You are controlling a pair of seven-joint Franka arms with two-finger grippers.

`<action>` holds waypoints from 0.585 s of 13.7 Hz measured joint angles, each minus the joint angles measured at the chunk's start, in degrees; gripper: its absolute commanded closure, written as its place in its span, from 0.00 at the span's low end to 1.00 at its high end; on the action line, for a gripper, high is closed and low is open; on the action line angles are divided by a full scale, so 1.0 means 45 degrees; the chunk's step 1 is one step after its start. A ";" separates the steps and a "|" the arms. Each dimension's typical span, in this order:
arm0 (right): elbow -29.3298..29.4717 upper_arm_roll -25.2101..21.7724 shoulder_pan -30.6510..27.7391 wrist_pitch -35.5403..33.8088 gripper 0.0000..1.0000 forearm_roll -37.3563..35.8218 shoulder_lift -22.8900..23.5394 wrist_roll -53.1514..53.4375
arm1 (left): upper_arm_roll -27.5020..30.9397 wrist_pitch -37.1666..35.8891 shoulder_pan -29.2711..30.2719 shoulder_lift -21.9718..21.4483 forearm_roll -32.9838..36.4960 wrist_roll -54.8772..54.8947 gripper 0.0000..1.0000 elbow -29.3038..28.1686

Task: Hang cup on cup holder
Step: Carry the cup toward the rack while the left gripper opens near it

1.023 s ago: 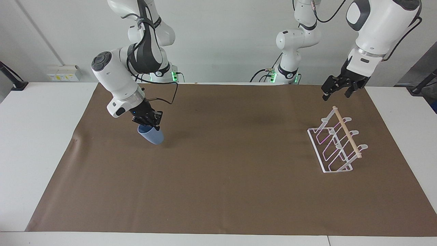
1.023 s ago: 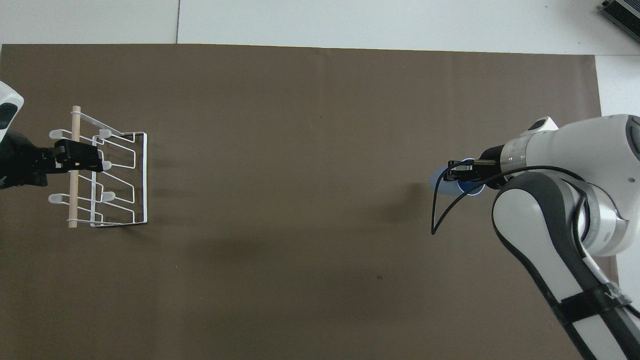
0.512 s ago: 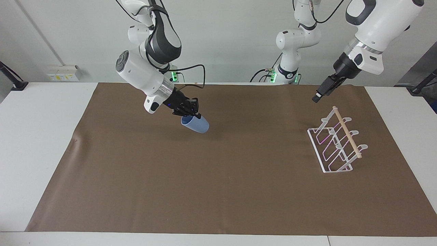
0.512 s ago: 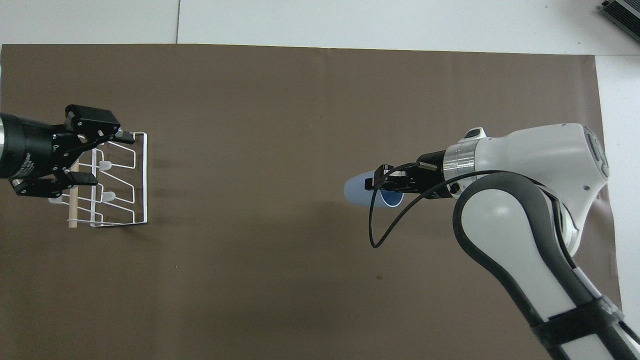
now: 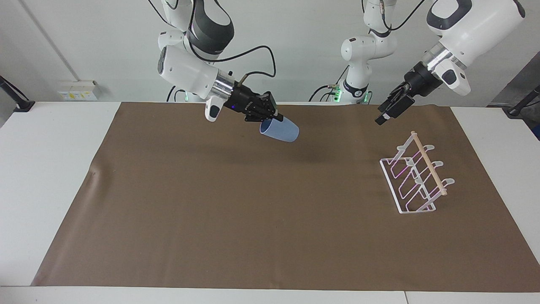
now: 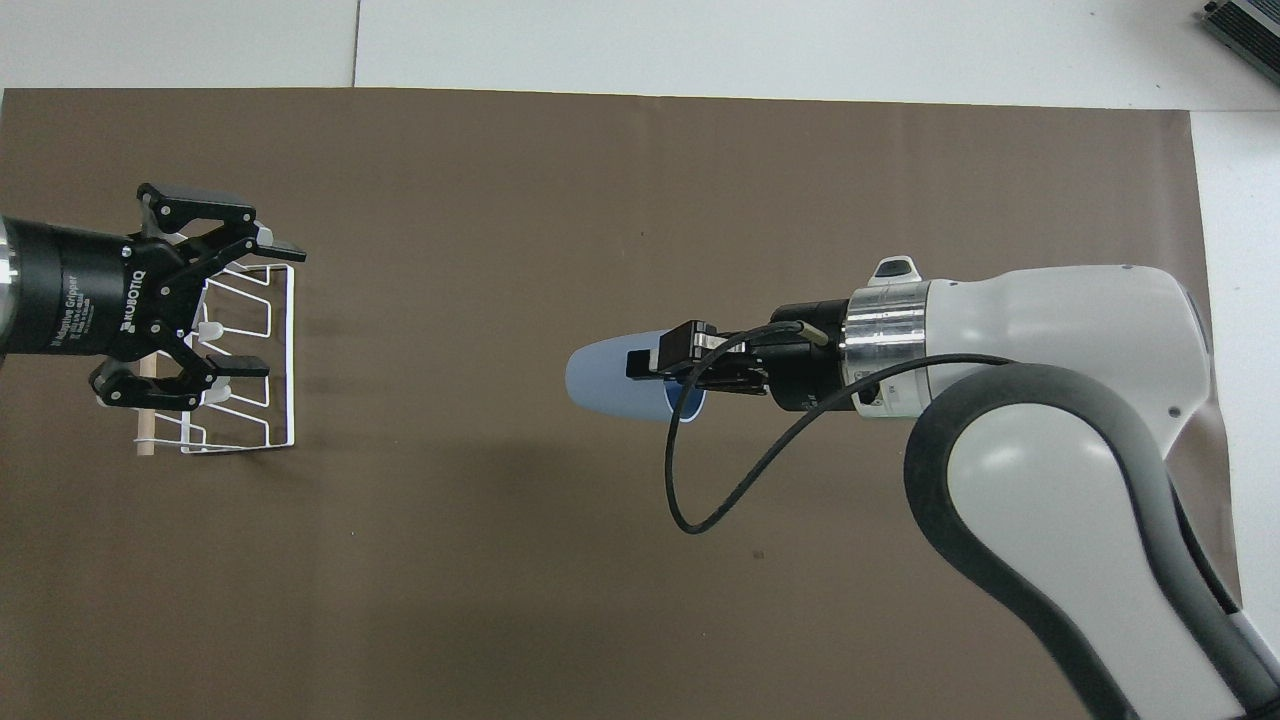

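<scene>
The light-blue cup hangs on its side in the air over the middle of the mat. My right gripper is shut on its rim, and its rounded base points toward the left arm's end. The white wire cup holder, with a wooden dowel across its top, stands on the mat at the left arm's end. My left gripper hovers open over the cup holder, holding nothing and facing the cup.
A brown mat covers most of the white table. A black cable loops down from my right wrist. Nothing else stands on the mat between cup and cup holder.
My right arm lifted the cup and carried it from its own end to over the mat's middle. My left gripper turned above the cup holder to face the cup, staying open.
</scene>
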 measured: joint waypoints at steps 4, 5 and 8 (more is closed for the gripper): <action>0.0460 0.1178 0.0001 0.0719 1.00 0.2143 -0.0270 0.0000 | 0.0100 -0.0004 0.0552 -0.0076 -0.2381 -0.1556 0.00 -0.1030; 0.0534 0.1577 0.0004 0.1285 1.00 0.2673 -0.0293 0.0000 | 0.0120 -0.0009 0.0661 -0.0104 -0.2809 -0.1621 0.00 -0.1300; 0.0768 0.2774 0.0013 0.3143 1.00 0.3788 -0.0338 0.0000 | 0.0118 -0.0290 0.0684 -0.0215 -0.3582 -0.2007 0.00 -0.1758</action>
